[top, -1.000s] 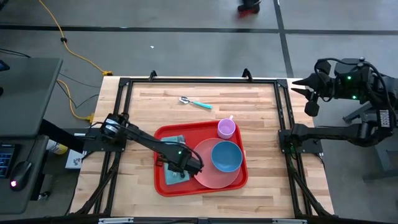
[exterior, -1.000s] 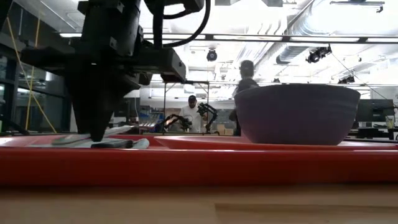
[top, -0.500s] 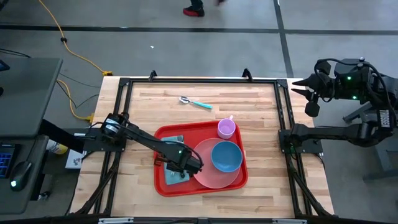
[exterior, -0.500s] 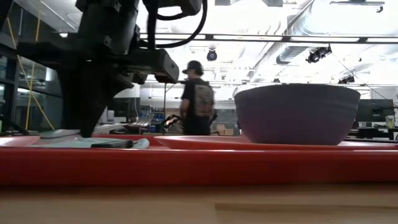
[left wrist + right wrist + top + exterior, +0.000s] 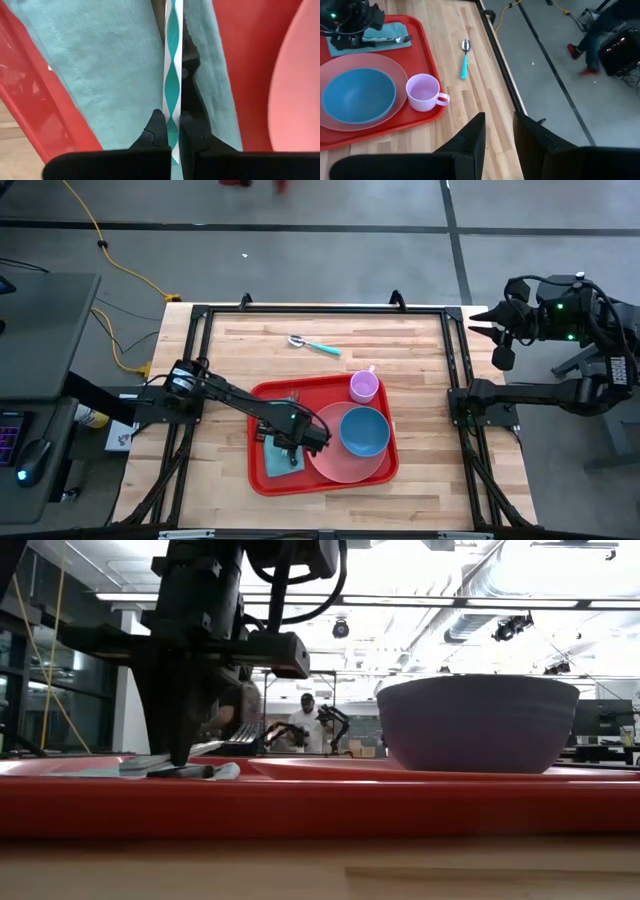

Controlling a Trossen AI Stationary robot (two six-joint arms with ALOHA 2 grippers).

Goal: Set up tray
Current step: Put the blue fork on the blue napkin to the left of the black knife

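Tray (image 5: 262, 480): red, near middle of the tabletop (image 5: 420, 340), holding plate, bowl (image 5: 363, 431), cup (image 5: 364, 387) and napkin (image 5: 283, 457).
Left pincer (image 5: 291, 448): shut on a teal-handled utensil (image 5: 172, 95) lying on the napkin at the tray's left; it has shifted slightly rightward over the last second.
Meaning: utensil placement looks nearly done.
Spoon (image 5: 314, 345): outside the tray, far side.
Right pincer (image 5: 498, 131): parked off the right edge, holding nothing; partly open.

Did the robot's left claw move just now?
Yes. In the high view, the left gripper has slid a little along the teal napkin toward the tray's far rim, still pinching the teal-handled utensil.
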